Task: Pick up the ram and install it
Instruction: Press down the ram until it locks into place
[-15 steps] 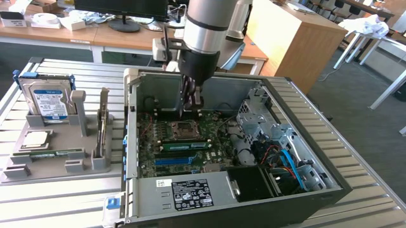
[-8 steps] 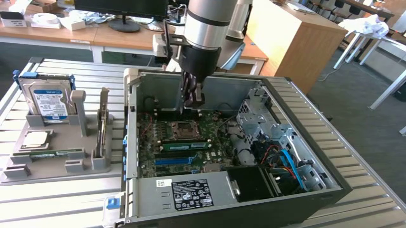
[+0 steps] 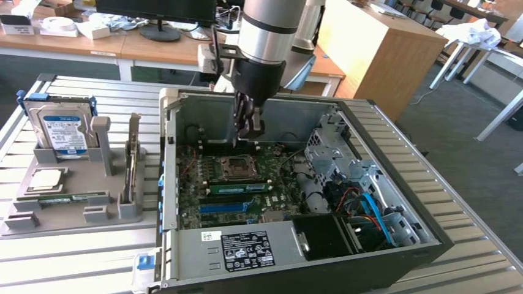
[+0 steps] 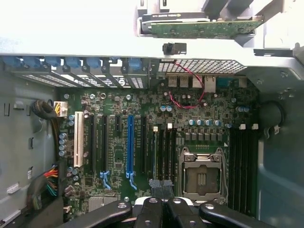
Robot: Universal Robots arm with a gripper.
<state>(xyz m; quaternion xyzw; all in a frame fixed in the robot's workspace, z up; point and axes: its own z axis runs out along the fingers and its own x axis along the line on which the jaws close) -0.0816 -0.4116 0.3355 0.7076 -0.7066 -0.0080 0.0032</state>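
Black two-finger gripper (image 3: 250, 125) hangs inside the open black-and-silver computer case (image 3: 392, 153), above the green motherboard (image 3: 237, 184) near the empty silver CPU socket (image 4: 201, 176). Jaws look pressed together with nothing between them, and the wrist view shows the closed fingertips. Long thin green ram stick (image 3: 73, 197) lies flat on the grey holder tray (image 3: 73, 214) at the exterior view's left, well apart from the gripper.
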